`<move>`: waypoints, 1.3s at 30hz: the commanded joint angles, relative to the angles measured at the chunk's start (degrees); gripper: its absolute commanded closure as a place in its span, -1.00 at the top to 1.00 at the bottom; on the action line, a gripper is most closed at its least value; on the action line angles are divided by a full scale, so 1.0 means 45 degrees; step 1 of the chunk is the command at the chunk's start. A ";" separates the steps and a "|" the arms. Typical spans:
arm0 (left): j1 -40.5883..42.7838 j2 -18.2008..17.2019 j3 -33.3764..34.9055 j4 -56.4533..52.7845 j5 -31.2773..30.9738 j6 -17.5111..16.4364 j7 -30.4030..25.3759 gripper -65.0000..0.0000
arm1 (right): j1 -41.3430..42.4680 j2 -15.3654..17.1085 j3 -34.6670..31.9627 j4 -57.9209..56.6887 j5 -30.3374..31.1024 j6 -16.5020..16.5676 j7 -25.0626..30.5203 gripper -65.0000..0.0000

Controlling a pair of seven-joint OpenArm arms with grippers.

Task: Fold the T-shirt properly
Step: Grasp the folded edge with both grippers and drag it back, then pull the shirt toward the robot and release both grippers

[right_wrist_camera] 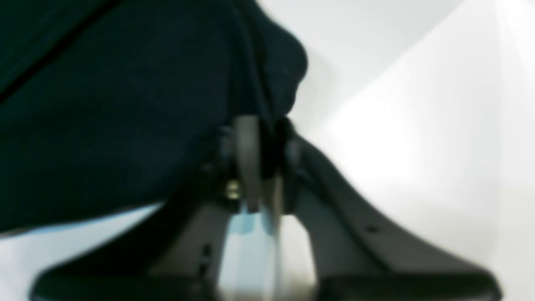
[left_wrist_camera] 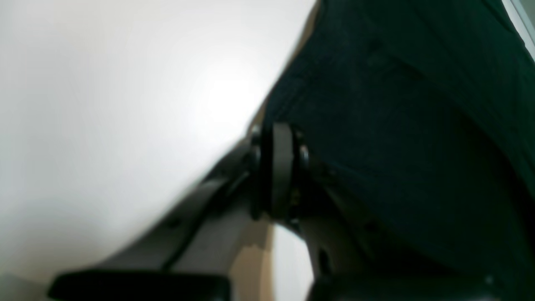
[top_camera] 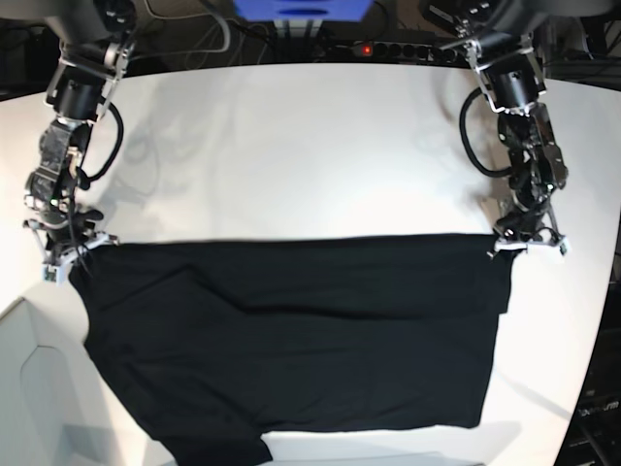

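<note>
The scene is seen by the base view from high above, looking down on the white table point(top_camera: 291, 146) with both arms at the far corners. Each wrist view is taken from just behind its closed jaws, very near and blurred. The T-shirt point(top_camera: 291, 330) edge is shared by all three.

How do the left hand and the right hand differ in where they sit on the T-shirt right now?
The left hand pinches the T-shirt at its far corner on the base view's right; the right hand pinches the far corner on that view's left. Near the left hand the shirt's side edge steps inward; from the right hand it slants inward. Both are shut on black cloth, low against the white table.
</note>
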 commanded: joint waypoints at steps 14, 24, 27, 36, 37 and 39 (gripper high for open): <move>0.3573 -0.0044 -0.0116 0.4890 -0.0116 0.0114 0.0111 -1.00 | -0.3916 0.0178 0.0080 0.5213 -0.0284 0.0072 -0.0474 -1.00; 0.4745 -0.0064 -0.1152 0.6726 -0.1543 0.0114 0.0677 -1.00 | -0.5049 0.0275 0.0099 0.8026 -0.0304 0.0072 -0.1040 -1.00; 0.3964 -0.0103 -0.1601 0.6726 -0.1504 0.0114 0.1576 -1.00 | -0.4541 0.0608 0.0041 0.8241 -0.0304 0.0092 -0.1724 -1.00; 0.1072 -0.0122 -0.1855 0.6550 -0.1367 0.0133 0.3237 -1.00 | -0.0556 0.1037 -0.1307 0.7069 -0.0323 0.0111 -0.3931 -1.00; 0.0740 -0.0122 -0.1855 0.6550 -0.1367 0.0133 0.3412 -1.00 | 0.0011 0.1115 -0.1561 0.6795 -0.0323 0.0111 -0.4205 -1.00; 0.0154 -0.0122 -0.1875 0.6550 -0.1367 0.0133 0.3823 -1.00 | 0.1125 0.1174 -0.1893 0.6365 -0.0323 0.0111 -0.4674 -1.00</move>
